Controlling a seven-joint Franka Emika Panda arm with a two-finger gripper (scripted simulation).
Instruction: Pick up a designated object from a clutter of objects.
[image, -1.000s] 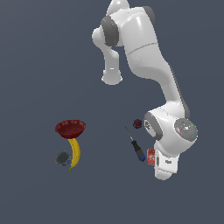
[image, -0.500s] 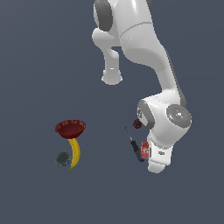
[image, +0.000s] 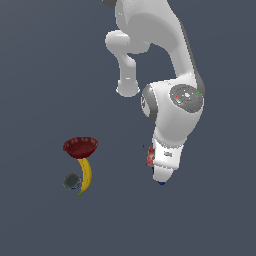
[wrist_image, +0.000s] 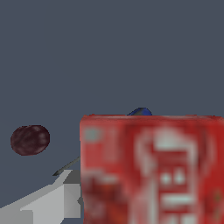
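- Filling the wrist view: red box (wrist_image: 151, 170), beside one finger (wrist_image: 48, 201).
- Lying apart: lump (wrist_image: 29, 139).
- Gripper (image: 154, 167) grip: cannot tell.

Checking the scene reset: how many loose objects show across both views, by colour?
Red: 3 - bowl, box, lump
Yellow: 1 - banana
Grey: 1 - cup
Blue-black: 1 - screwdriver, mostly hidden
Total: 6

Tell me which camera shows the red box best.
The wrist view: the red box fills much of the picture, its white label visible though blurred. In the exterior view only a sliver of it shows beside the arm's wrist, which hides the rest.
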